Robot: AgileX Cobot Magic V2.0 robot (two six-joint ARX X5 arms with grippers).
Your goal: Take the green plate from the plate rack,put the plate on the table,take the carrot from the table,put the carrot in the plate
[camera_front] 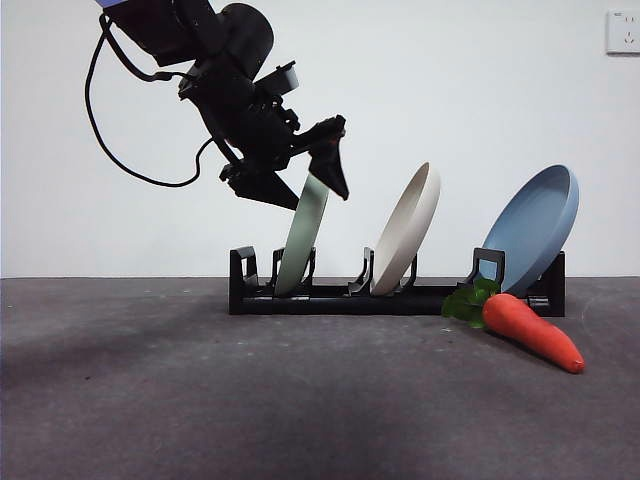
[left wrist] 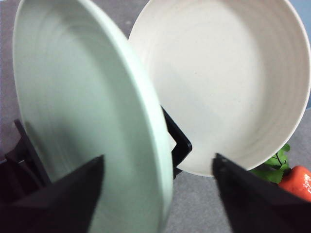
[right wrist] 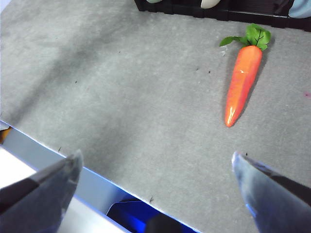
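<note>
The carrot (camera_front: 533, 331) lies nearest on the counter (camera_front: 200, 400), at the right, its leaves touching the near side of the rack (camera_front: 400, 298) below the blue plate (camera_front: 538, 228). The green plate (camera_front: 301, 238) stands in the rack's left slot, leaning right, with the beige plate (camera_front: 407, 229) in the middle slot beside it.

My left claw (camera_front: 322, 172) is at the green plate's top edge, jaws spread wide: one jaw sits on the plate's left face side, the other in the gap toward the beige plate. From my wrist, the rim (left wrist: 150, 121) runs between my jaws, and nothing is pinched yet. My right claw (right wrist: 155, 179) waits high over the near counter, also wide open and empty, with the carrot lying ahead of it.

I judge this the first step, taking the green plate from the rack. Next I should close on the rim, then lift up and out along the slot's lean without knocking the beige plate.
</note>
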